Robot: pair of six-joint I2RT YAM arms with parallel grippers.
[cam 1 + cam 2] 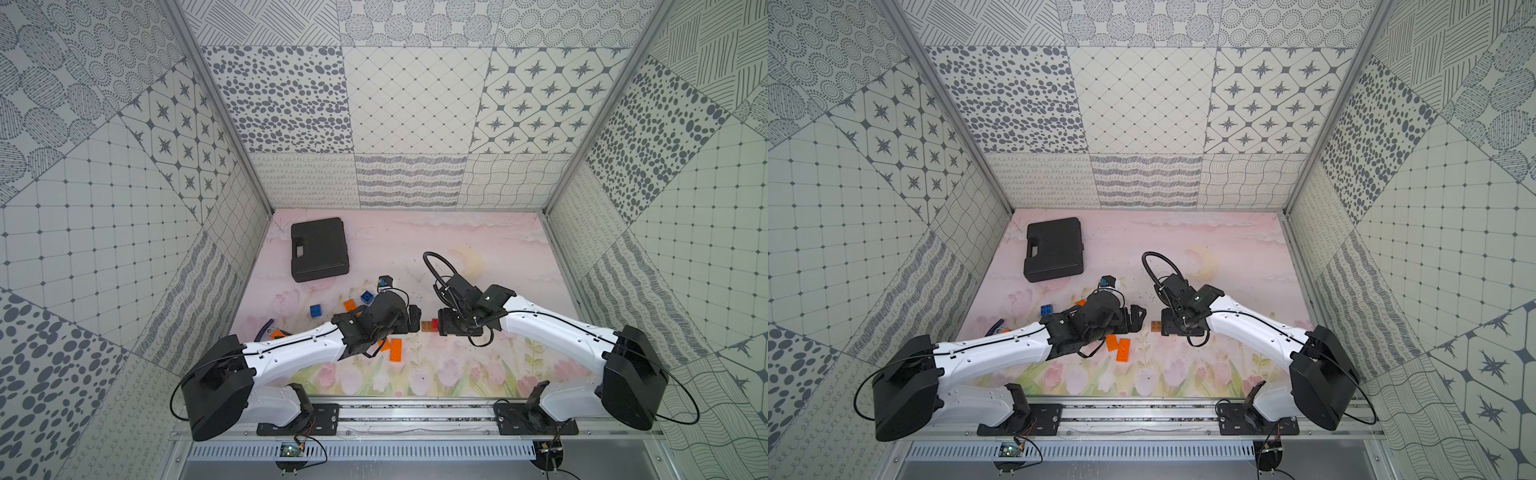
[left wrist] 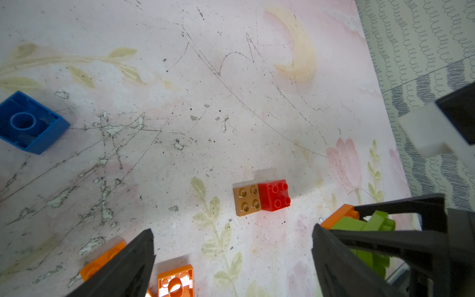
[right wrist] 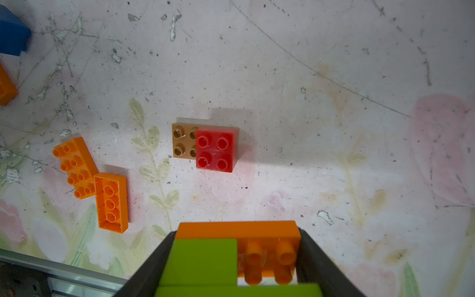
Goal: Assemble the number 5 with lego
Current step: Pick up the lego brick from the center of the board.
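Your right gripper (image 3: 236, 248) is clamped on a joined piece: an orange brick (image 3: 270, 254) with two green bricks stacked onto it, held just beside the red square brick (image 3: 214, 150). That red square sits on a brown brick (image 3: 181, 140) and covers half of it. Your left gripper (image 2: 231, 249) hangs on the opposite side of the red square, fingers wide apart with nothing between them. Two loose orange oblongs (image 3: 74, 167) lie touching each other near the red square, under your left arm, one studs up and one flipped over. A blue square (image 2: 28, 123) lies upturned, well apart from the red square. The black case (image 1: 319, 248) sits farther still from it, towards the back wall.
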